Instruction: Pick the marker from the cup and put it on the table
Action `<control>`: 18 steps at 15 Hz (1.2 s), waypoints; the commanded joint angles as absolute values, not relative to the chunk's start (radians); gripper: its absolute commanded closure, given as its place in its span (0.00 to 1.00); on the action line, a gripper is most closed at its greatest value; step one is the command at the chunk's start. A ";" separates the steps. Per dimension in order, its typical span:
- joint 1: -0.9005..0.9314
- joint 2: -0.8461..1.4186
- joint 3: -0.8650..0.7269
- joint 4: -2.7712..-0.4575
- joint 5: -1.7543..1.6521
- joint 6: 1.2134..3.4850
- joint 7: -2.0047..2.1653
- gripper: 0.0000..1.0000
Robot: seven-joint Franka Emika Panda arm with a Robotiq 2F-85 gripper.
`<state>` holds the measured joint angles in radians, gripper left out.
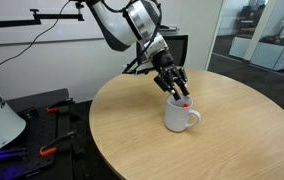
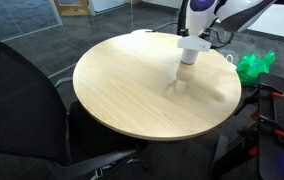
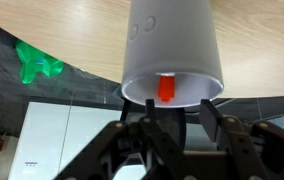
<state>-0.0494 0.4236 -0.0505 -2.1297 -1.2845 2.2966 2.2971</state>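
1. One white cup (image 1: pixel 180 117) stands on the round wooden worktop (image 1: pixel 237 135) in an exterior view. The hand (image 1: pixel 174 88) hangs just above its mouth, and the red marker (image 1: pixel 183 102) shows at the rim.
2. In an exterior view from farther off, the cup (image 2: pixel 189 53) is near the far edge of the worktop (image 2: pixel 142 95). The hand (image 2: pixel 193 36) is over it.
3. In the wrist view, the fingers (image 3: pixel 225 130) are spread apart and the marker (image 3: pixel 166 89) sits inside the cup (image 3: pixel 172 40), not pinched.

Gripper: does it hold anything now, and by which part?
Nothing is held. The gripper is at the cup, jaws open; the marker stands inside, ungripped.
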 commanded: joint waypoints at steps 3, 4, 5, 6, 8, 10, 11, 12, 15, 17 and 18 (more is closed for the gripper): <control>-0.077 0.394 -0.063 -2.153 -1.292 2.385 2.249 0.54; -0.079 0.394 -0.063 -2.153 -1.290 2.389 2.246 0.56; -0.080 0.393 -0.064 -2.154 -1.289 2.392 2.243 0.57; -0.080 0.393 -0.064 -2.155 -1.290 2.393 2.238 0.58; -0.080 0.392 -0.064 -2.157 -1.289 2.394 2.235 0.60; -0.078 0.390 -0.064 -2.163 -1.292 2.394 2.239 0.61; -0.077 0.389 -0.064 -2.166 -1.293 2.394 2.240 0.62; -0.077 0.389 -0.064 -2.167 -1.293 2.395 2.240 0.62; -0.081 0.396 -0.063 -2.165 -1.286 2.401 2.231 0.62; -0.082 0.400 -0.063 -2.163 -1.283 2.405 2.228 0.63; -0.083 0.401 -0.064 -2.162 -1.282 2.406 2.226 0.64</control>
